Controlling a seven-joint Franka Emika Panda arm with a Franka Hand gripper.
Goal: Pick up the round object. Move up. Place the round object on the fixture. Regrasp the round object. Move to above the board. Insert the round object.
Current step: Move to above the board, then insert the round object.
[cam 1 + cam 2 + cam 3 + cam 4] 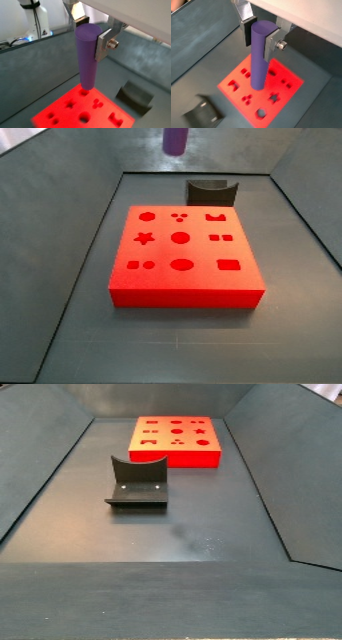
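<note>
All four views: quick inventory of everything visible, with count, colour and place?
round object: 1, purple, held upright between the gripper fingers, lower end above the board; only its lower tip shows at the top edge in a side view.
board: 1, red-orange with darker shaped holes, flat on the floor.
fixture: 1, dark grey-black, on the floor beside the board, nothing on it.
bin floor: 1, dark grey, with sloping walls around it.
gripper: 1, silver fingers, shut on the round object, raised above the board; seen in both wrist views only.
</note>
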